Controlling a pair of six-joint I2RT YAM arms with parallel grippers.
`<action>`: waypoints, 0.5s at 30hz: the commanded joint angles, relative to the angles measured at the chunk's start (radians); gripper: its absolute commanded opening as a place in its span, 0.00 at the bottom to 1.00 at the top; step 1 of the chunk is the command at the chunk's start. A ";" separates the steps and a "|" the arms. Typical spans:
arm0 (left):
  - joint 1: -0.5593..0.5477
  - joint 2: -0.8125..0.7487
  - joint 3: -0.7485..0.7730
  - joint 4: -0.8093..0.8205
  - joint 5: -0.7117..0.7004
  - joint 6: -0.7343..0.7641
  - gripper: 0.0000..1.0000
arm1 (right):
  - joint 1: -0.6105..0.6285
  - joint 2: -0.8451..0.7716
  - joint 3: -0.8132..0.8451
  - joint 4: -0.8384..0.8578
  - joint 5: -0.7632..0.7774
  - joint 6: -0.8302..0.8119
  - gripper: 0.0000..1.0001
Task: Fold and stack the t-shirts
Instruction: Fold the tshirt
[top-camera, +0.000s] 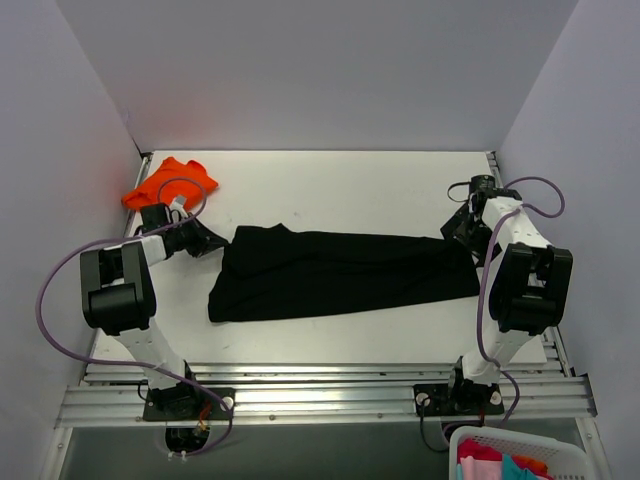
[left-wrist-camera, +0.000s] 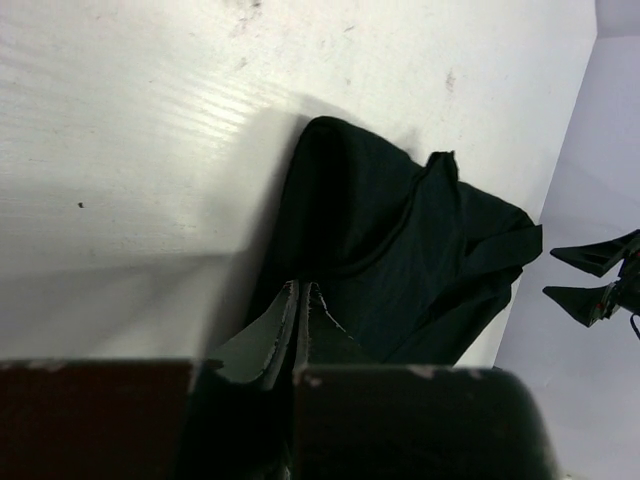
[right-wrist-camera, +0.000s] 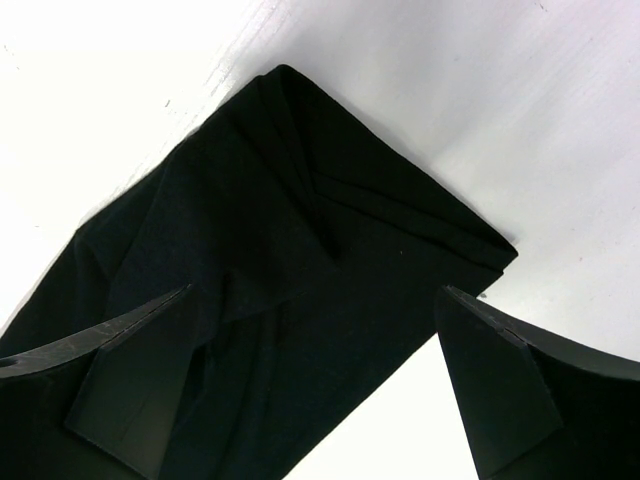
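The black t-shirt (top-camera: 340, 272) lies flat on the white table as a long folded strip from left to right. It also shows in the left wrist view (left-wrist-camera: 420, 250) and the right wrist view (right-wrist-camera: 300, 260). The orange t-shirt (top-camera: 170, 183) lies bunched at the back left corner. My left gripper (top-camera: 212, 241) is at the strip's left end. Its fingers (left-wrist-camera: 280, 330) are pressed together over the cloth's edge, and I see no cloth between them. My right gripper (top-camera: 462, 232) hangs wide open (right-wrist-camera: 316, 290) just above the strip's right end, empty.
A white basket (top-camera: 515, 455) with coloured clothes stands below the table's front edge at the right. Grey walls close in the table on the left, back and right. My right gripper's open fingers (left-wrist-camera: 590, 280) show far off in the left wrist view.
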 joint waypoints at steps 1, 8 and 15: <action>-0.004 -0.103 0.034 0.046 0.038 0.000 0.02 | 0.010 -0.045 0.018 -0.036 0.030 0.013 0.98; -0.016 -0.210 0.008 0.039 0.055 0.000 0.02 | 0.011 -0.062 -0.012 -0.023 0.018 0.008 0.98; -0.047 -0.382 -0.073 -0.045 0.042 0.038 0.02 | 0.013 -0.099 -0.083 0.002 0.006 -0.006 0.98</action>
